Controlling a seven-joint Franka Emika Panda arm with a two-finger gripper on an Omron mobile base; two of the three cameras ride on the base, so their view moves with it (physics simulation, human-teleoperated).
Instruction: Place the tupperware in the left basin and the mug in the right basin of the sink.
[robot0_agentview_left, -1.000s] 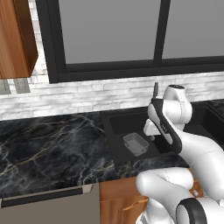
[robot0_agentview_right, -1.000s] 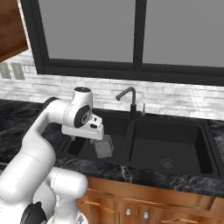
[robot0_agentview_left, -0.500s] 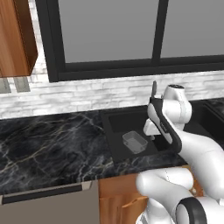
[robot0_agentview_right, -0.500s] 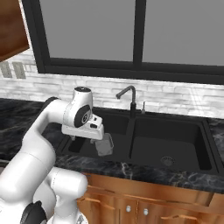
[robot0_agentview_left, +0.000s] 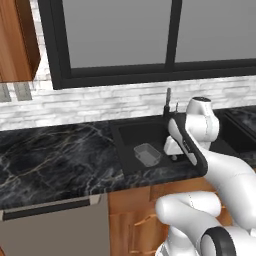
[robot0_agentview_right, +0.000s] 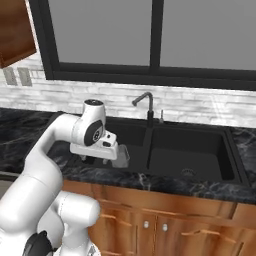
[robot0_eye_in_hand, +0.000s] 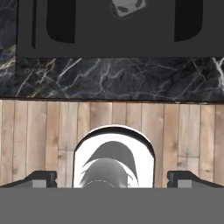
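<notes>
Nothing has shifted: tupperware (robot0_agentview_left: 147, 153) rests in the left basin (robot0_agentview_left: 131, 136), light, stiff, rim-graspable; hand (robot0_agentview_right: 111, 151) open.

Arm bent forward, fingers (robot0_eye_in_hand: 43, 178) spread wide, nothing held.

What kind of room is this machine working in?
A kitchen, computer-rendered: a black double sink with a gooseneck faucet, a dark marble counter, and wooden cabinets below a window.
</notes>
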